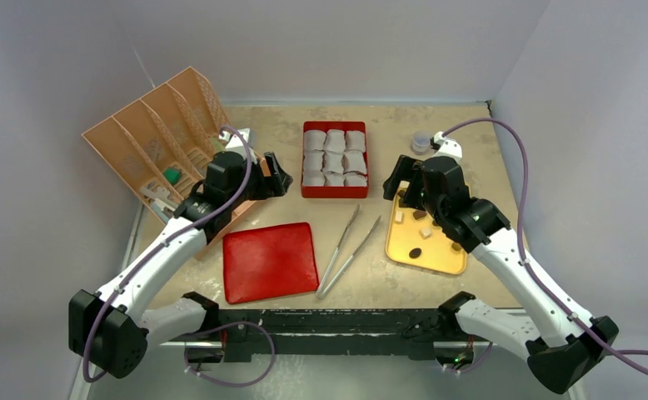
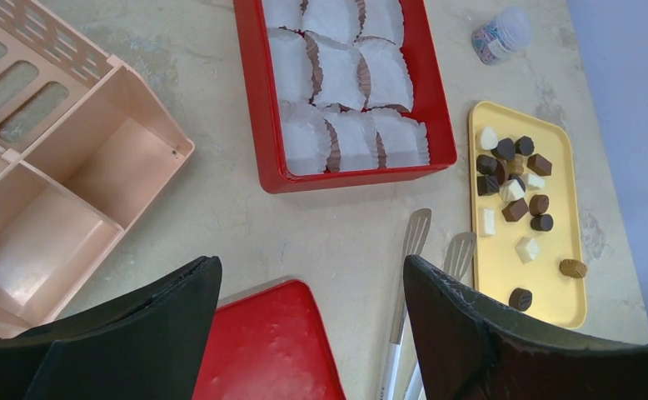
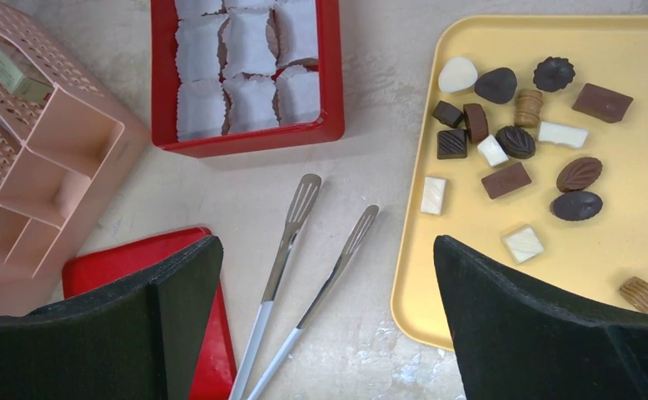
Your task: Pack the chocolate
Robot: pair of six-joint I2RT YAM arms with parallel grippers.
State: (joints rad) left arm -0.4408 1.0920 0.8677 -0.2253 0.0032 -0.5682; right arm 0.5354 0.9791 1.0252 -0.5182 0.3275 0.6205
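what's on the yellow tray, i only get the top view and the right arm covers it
observer: over a dozen loose chocolates on the yellow tray, mostly dark, a few white
operator: anything in the paper cups
observer: no, the paper cups in the red box show no chocolate
operator: grippers holding the tongs
observer: no, the tongs lie on the table; left gripper and right gripper are open, empty

- Top view, right: the right arm [image 1: 462, 212] hides the upper part of the yellow tray [image 1: 437, 260]; the chocolate [image 1: 426, 233] is mere specks.
- Left wrist view: the red lid [image 2: 271, 350] runs off the bottom edge.
- Right wrist view: the tongs [image 3: 302, 200] leave the bottom edge.
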